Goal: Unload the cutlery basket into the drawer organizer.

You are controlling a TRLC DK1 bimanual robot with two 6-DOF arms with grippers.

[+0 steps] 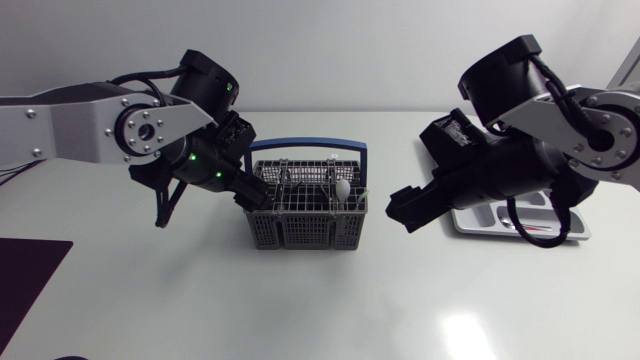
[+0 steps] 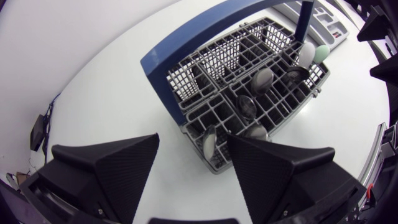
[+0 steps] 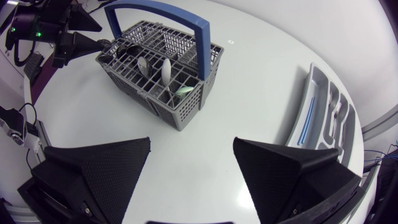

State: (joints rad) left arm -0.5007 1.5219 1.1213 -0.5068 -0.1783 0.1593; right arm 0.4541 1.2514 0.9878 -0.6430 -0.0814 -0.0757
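Note:
The grey cutlery basket (image 1: 300, 226) with a blue handle (image 1: 308, 146) stands mid-table and holds several spoons, one of them white (image 1: 343, 188). My left gripper (image 1: 257, 197) hangs over the basket's left end. In the left wrist view its fingers stand open (image 2: 193, 168) on either side of a metal spoon (image 2: 209, 144) in the corner compartment, without touching it. My right gripper (image 1: 405, 212) is open and empty just right of the basket. Ahead of it stands the basket (image 3: 180, 109). The grey drawer organizer (image 1: 478, 222) lies at the right, partly hidden under my right arm.
The organizer (image 3: 329, 118) holds a blue-handled piece (image 3: 308, 118) in one slot. A dark mat (image 1: 25, 285) lies at the table's front left corner. Bare white table spreads in front of the basket.

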